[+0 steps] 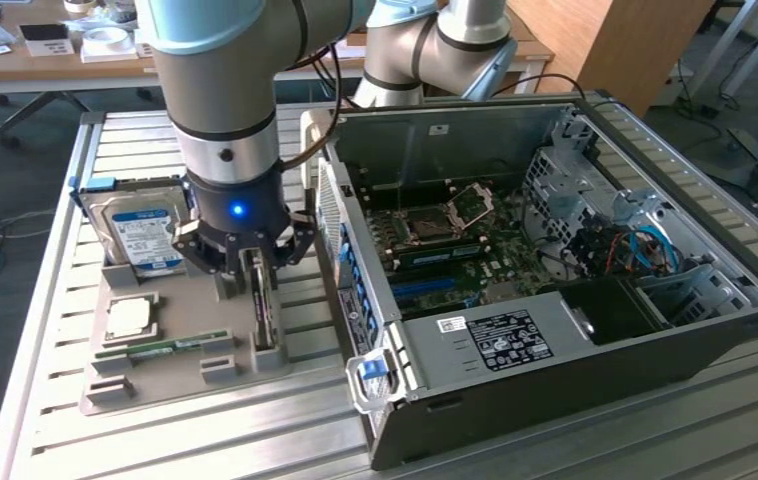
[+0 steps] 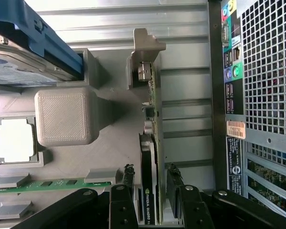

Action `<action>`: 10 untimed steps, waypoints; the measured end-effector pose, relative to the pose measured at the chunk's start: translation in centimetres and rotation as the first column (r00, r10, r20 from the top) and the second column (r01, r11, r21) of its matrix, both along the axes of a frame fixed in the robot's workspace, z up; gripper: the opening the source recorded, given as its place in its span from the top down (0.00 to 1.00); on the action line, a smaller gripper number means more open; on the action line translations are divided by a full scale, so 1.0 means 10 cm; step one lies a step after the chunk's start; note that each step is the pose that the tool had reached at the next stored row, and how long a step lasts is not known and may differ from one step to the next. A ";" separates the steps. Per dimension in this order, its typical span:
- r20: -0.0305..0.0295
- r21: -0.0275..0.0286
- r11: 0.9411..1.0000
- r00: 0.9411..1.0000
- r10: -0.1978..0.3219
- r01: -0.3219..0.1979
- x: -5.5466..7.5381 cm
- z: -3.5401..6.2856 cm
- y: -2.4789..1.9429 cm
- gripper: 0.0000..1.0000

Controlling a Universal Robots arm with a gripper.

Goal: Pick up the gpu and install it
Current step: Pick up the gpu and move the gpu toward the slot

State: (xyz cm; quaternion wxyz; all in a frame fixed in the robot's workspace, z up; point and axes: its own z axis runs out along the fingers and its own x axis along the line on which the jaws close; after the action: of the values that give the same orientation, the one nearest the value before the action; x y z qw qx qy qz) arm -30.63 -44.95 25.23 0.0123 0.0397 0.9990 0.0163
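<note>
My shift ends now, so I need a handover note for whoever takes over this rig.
The gripper is open, with a finger on either side of the gpu, not clamped.
The gpu stands on edge in its slot on the gray parts tray, beside the open PC case.
Done: gripper positioned over the card.
Left: grasp, lift out, install in the case.

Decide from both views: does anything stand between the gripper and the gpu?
Nothing visible does. The gripper sits low over the gpu, which stands on edge in the grey holder; its open fingers flank it, one on each side.
</note>
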 end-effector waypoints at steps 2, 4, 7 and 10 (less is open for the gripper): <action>0.000 0.000 1.000 1.000 0.000 0.000 0.00 -0.018 0.001 0.59; 0.000 0.000 1.000 1.000 0.000 0.000 0.00 -0.045 0.000 0.59; 0.000 0.000 1.000 1.000 0.000 0.000 0.00 -0.090 0.000 0.59; 0.000 0.000 1.000 1.000 0.000 0.000 0.00 -0.131 0.000 0.59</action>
State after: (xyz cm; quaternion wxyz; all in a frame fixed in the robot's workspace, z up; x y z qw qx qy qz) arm -30.63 -44.95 23.92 0.0124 0.0397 0.9990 0.0164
